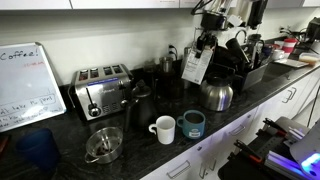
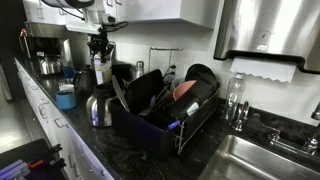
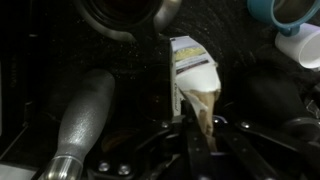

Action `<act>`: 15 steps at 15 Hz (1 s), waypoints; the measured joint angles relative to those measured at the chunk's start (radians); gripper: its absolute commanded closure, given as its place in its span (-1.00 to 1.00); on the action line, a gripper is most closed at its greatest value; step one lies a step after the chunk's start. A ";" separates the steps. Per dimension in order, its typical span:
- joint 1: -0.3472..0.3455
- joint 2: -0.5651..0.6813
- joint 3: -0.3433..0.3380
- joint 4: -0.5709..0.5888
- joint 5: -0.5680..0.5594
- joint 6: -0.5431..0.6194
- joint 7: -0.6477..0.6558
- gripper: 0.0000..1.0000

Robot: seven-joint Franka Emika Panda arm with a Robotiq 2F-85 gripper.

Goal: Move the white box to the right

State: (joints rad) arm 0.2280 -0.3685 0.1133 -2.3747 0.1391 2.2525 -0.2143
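White box point(image 1: 195, 67): long axis near upright, slightly tilted, upper end at the gripper point(image 1: 203, 47).
Fingers point(image 3: 187, 140): narrowed, clamping the box's upper end.

The toaster point(image 1: 100, 92) at left and the kettle point(image 1: 216, 95) right of centre are polished, mirror-bright metal. The countertop point(image 1: 140, 152) is dark, speckled, glossy stone. The white box point(image 1: 196, 66) looks like matt cardboard, and the mug point(image 1: 164, 129) like smooth glazed ceramic.

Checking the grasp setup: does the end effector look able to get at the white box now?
Yes: the end effector already holds the white box by its upper end; the kettle stands close beside.
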 measured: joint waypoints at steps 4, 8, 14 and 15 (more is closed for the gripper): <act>-0.024 -0.112 -0.041 -0.001 -0.043 -0.017 0.001 0.98; -0.120 -0.197 -0.054 0.000 -0.197 -0.016 0.054 0.98; -0.251 -0.298 -0.055 0.036 -0.375 -0.032 0.179 0.98; -0.270 -0.318 -0.057 0.043 -0.390 -0.043 0.190 0.98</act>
State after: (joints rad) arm -0.0419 -0.6861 0.0559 -2.3316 -0.2512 2.2093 -0.0245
